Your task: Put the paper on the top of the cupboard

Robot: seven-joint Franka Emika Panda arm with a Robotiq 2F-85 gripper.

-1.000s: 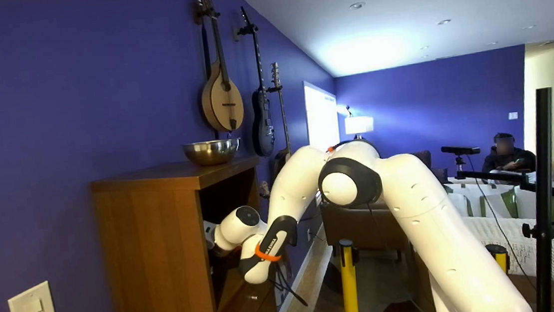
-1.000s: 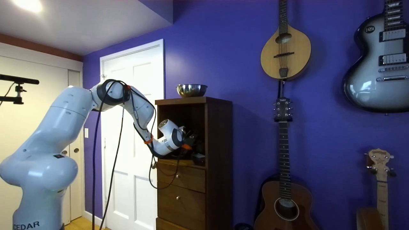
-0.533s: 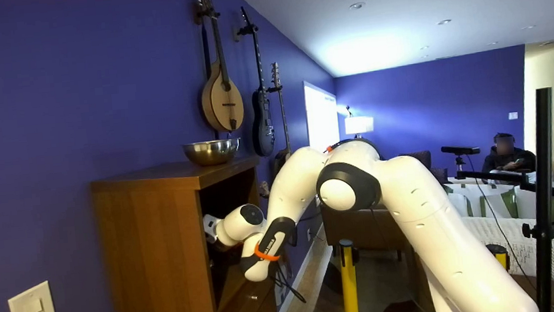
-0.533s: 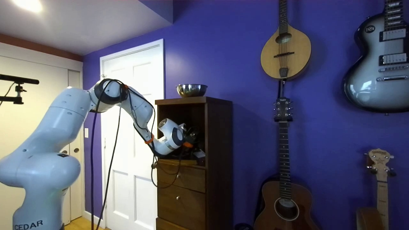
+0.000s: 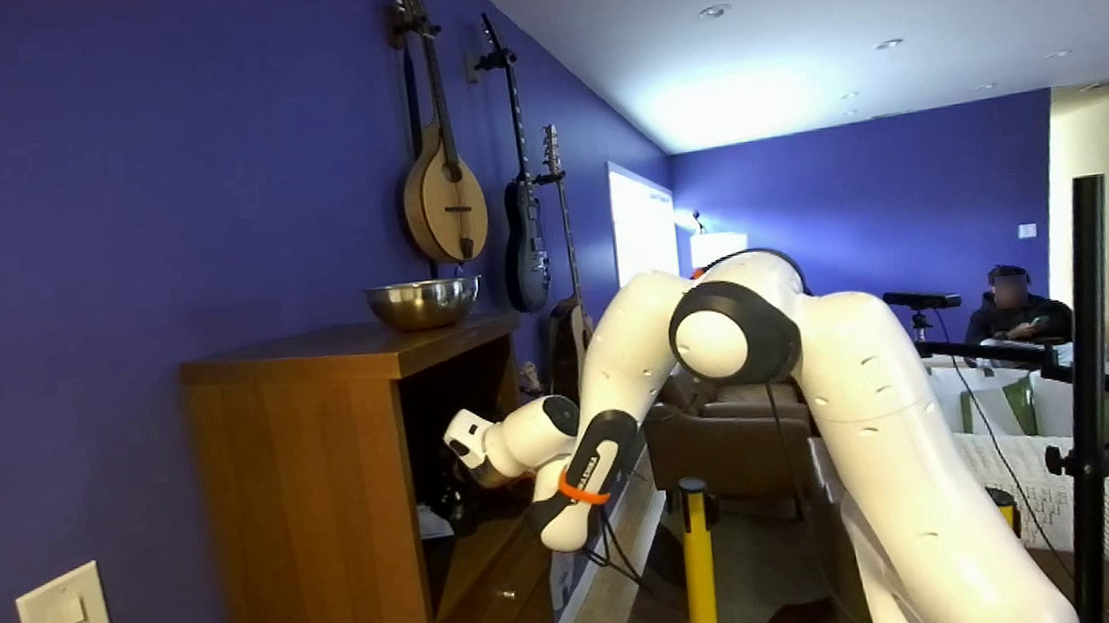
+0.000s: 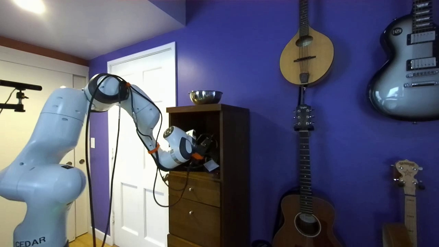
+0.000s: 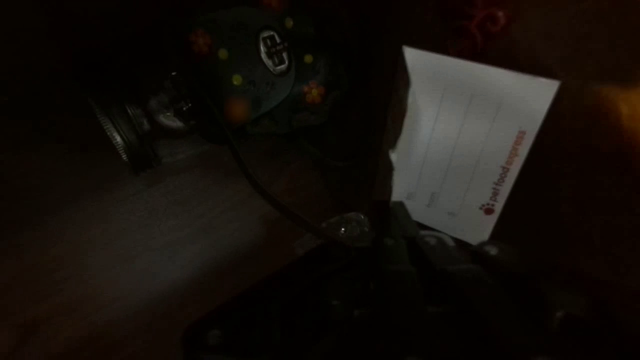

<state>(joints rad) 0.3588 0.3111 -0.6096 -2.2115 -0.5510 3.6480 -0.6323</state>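
Violet walls (image 6: 260,68) back the room, and against them stands a brown wooden cupboard (image 6: 235,154), its upper compartment (image 6: 183,120) open-fronted above drawers (image 6: 194,219). Tilted at that front, below the cupboard's top, is the paper (image 7: 470,150), a white card lettered "pet food express"; whether just inside or just outside, I cannot tell. Dark as the wrist view is, the gripper (image 7: 392,215) appears clenched on the card's edge, at its eight o'clock. From the card, toward ten o'clock, sits a dark flower-patterned object (image 7: 255,90) with a metal emblem (image 7: 274,52); toward nine, a round object (image 7: 120,137) with a ribbed edge; a thin cord (image 7: 260,190) slants down between them and the gripper. Compared with half a second earlier, the arm (image 5: 718,347) has its elbow higher and has drawn back, and more of the card shows in both exterior views. At the gripper's twelve o'clock in an exterior view, a steel bowl (image 6: 205,97) rests upright on the cupboard, unmoved. At two o'clock a mandolin (image 6: 306,49) hangs on the wall; at four, an acoustic guitar (image 6: 305,202).
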